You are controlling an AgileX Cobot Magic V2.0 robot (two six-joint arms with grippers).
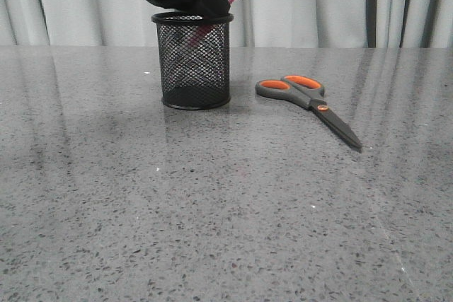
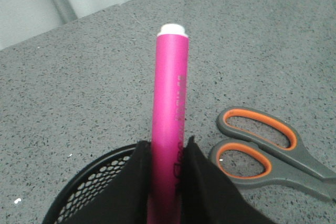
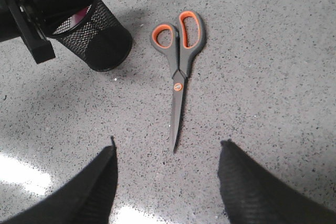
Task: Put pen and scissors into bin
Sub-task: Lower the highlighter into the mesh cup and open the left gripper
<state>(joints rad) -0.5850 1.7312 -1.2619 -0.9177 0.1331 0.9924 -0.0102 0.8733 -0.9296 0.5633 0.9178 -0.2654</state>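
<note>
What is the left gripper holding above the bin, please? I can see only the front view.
Observer: The left wrist view shows the left gripper shut on the pen, right over the bin.
Operator: Thank you. Where is the right gripper? It is outside my view.
Observer: The right gripper hangs open above the scissors, touching nothing; the blade tips point toward the gap between its fingers.
</note>
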